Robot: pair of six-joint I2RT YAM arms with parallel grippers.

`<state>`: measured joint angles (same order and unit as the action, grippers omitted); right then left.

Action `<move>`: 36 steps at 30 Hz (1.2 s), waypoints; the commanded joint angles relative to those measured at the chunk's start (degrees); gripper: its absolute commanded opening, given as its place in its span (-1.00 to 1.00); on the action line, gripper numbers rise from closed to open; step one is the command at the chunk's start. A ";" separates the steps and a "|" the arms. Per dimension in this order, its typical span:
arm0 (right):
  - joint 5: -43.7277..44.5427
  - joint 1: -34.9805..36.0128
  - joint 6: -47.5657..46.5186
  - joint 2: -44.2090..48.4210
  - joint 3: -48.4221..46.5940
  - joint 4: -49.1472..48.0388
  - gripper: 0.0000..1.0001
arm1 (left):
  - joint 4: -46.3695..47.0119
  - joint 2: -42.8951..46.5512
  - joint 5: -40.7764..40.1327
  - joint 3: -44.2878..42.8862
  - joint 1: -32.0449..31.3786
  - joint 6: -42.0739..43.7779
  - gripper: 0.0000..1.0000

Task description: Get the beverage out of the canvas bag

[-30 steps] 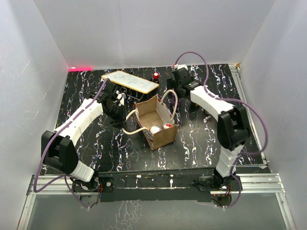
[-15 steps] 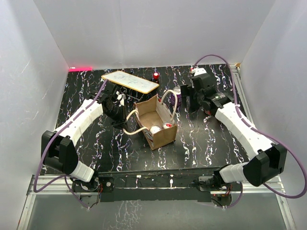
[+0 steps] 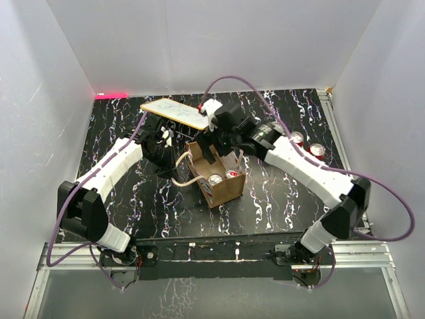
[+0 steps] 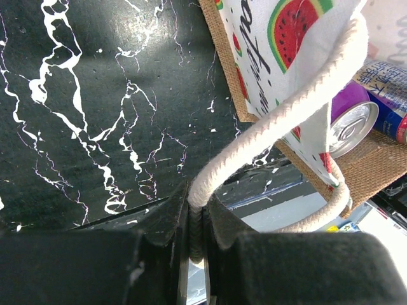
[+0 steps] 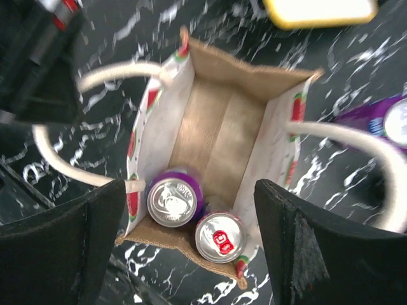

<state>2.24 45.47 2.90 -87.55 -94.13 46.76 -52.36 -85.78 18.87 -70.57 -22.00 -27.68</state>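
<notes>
Pinching canvas bag's (image 5: 160, 121) rope handle (image 4: 280, 121) in clamped left gripper (image 4: 197, 219); hovering wide-open right gripper (image 5: 191, 216) over purple can (image 5: 173, 198) and blue can (image 5: 220, 237) inside.

Canvas bag (image 5: 216, 127): coarse woven cloth, matt (rope handle (image 4: 280, 121) twisted, fibrous). Purple can (image 5: 173, 200): shiny metal top. Worktop (image 4: 95, 95): glossy, marbled.

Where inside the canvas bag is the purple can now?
In the right wrist view, the purple can stands upright at the lower-left end of the canvas bag floor, right beside a red-tabbed can.
</notes>
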 commanded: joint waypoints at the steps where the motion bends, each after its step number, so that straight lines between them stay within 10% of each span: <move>1: -3.14 -0.21 2.72 -2.54 2.51 3.18 0.66 | 0.36 1.05 0.64 -0.03 -0.35 -1.47 -1.00; 36: 7.06 -0.21 3.96 -9.49 14.49 12.69 0.76 | -0.42 0.17 0.81 0.23 -0.33 0.07 -1.00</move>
<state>4.80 45.36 7.66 -95.42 -82.32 56.97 -51.42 -85.82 18.87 -70.43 -22.00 -28.56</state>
